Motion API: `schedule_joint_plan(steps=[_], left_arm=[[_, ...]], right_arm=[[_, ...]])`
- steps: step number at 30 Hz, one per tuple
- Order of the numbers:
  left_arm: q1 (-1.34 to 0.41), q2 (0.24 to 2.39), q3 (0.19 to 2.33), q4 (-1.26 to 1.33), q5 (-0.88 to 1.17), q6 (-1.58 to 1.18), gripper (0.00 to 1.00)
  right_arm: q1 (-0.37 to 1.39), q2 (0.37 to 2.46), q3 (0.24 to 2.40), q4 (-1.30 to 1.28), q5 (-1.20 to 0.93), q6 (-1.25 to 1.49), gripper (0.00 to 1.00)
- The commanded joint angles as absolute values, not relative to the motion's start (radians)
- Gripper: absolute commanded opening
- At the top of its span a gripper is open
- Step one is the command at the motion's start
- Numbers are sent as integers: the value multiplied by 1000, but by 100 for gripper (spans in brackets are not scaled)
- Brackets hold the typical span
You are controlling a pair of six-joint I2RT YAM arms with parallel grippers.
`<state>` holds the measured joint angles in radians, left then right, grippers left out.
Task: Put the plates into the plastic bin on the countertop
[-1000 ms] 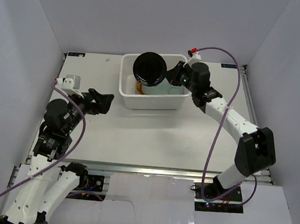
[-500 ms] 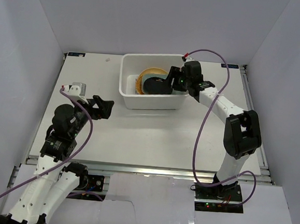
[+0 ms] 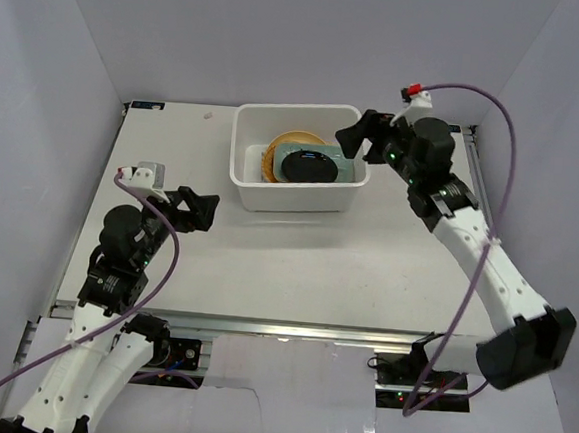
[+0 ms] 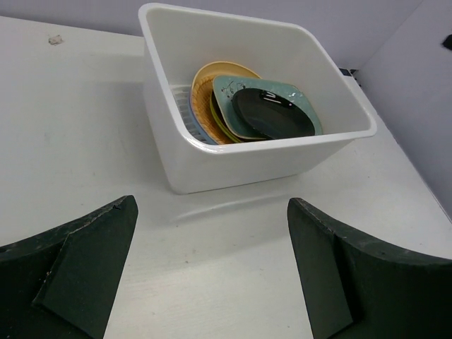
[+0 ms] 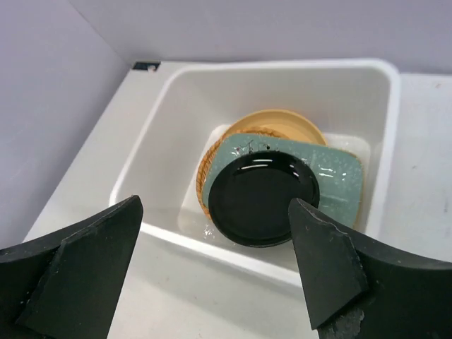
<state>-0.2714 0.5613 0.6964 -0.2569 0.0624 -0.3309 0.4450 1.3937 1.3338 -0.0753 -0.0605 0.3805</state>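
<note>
White countertop [image 3: 286,266], pale walls [image 3: 284,36]. In the bin [image 3: 291,194], upper centre, black plate [image 3: 309,165] atop mint plate [image 5: 339,176], long axis left-right. Left gripper [image 3: 198,209], right gripper [image 3: 359,134] wide open, empty.

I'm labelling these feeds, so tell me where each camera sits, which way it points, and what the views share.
Top external: above and behind the arms' bases, looking down on the countertop; both arms, left tool and right tool show.
Left wrist: raised over the countertop, facing the plastic bin's outer wall; only its own fingers show.
Right wrist: raised beside the bin, looking down into it; only its own fingers show.
Shared: all three show the black plate topmost in the bin.
</note>
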Motion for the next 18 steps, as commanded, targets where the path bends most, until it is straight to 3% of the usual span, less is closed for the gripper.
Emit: schedule_joint_plan(steps=[1,12,18], left_arm=[[-273,551,696,-235,94,-348,98],[-273,551,851,-215,130,-368,98],[-273,595,810,-186,201,-417,98]], right_arm=[[440,1192,1200,-12,-2,316,90],[440,502,779,55,406,331,90],[440,486,724,52,419,354,90]])
